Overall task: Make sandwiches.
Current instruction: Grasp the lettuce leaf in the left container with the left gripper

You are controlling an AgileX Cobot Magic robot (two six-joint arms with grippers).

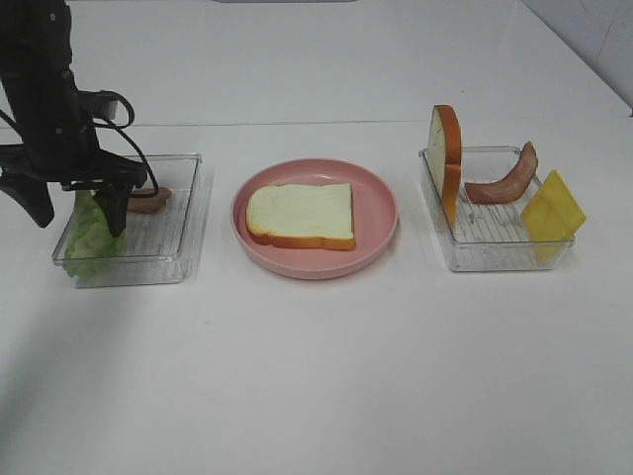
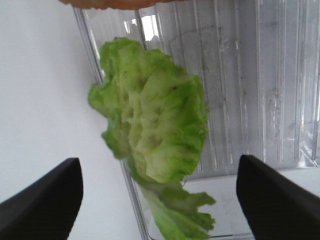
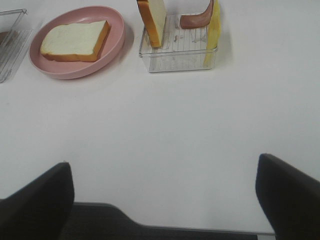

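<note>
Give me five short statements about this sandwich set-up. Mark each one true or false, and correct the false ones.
1. A white bread slice with orange-brown crust lies flat on the round pink plate. True.
2. The green lettuce leaf lies on that slice. False: it lies at the edge of the clear plastic tray on the left, between the open jaws of the left gripper.
3. The yellow cheese square is in the clear plastic tray on the right. True.
4. The second bread slice lies flat in the right tray. False: it stands on edge there.
5. The right gripper holds the cheese. False: it is open and empty above the white table.
</note>
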